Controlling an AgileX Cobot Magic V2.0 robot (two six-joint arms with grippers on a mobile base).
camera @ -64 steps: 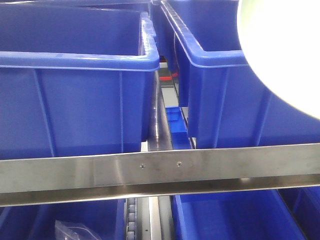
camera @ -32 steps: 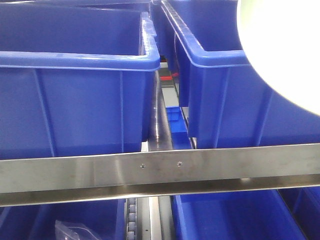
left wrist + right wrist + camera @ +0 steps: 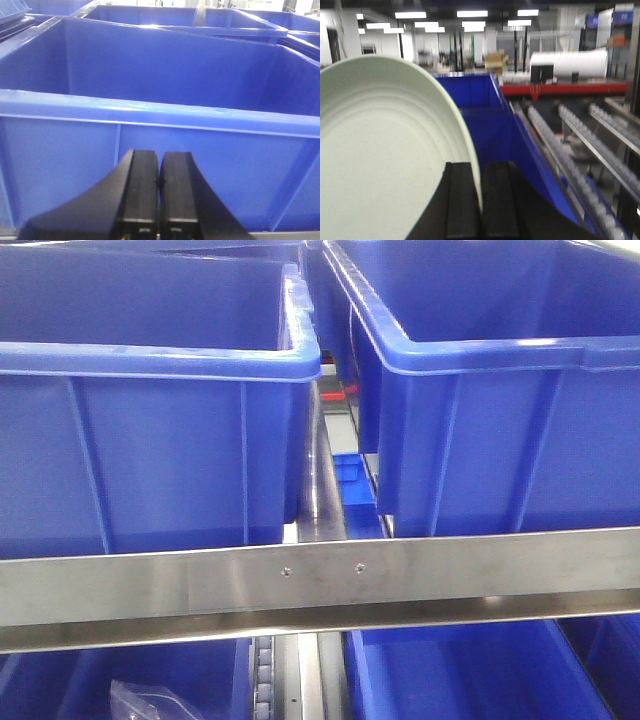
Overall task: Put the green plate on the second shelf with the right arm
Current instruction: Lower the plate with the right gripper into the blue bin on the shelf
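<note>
The green plate (image 3: 380,155), pale mint with a low raised rim, fills the left half of the right wrist view and stands on edge. My right gripper (image 3: 480,172) is shut on its rim, one black finger on each side. The plate hangs above and beside a blue bin (image 3: 492,127). In the front view only a sliver of the plate shows, at the top right corner, and the right gripper does not show. My left gripper (image 3: 159,170) is shut with nothing between its black fingers, just in front of the near wall of a blue bin (image 3: 150,75).
Two large blue bins (image 3: 150,400) (image 3: 480,390) sit side by side on a shelf behind a steel rail (image 3: 320,580). More blue bins (image 3: 470,670) lie on the level below. Roller conveyor tracks (image 3: 585,145) run to the right of the plate.
The plate, seen at the top right of the front view before, has almost left that view. The bins and the rail have not moved.
</note>
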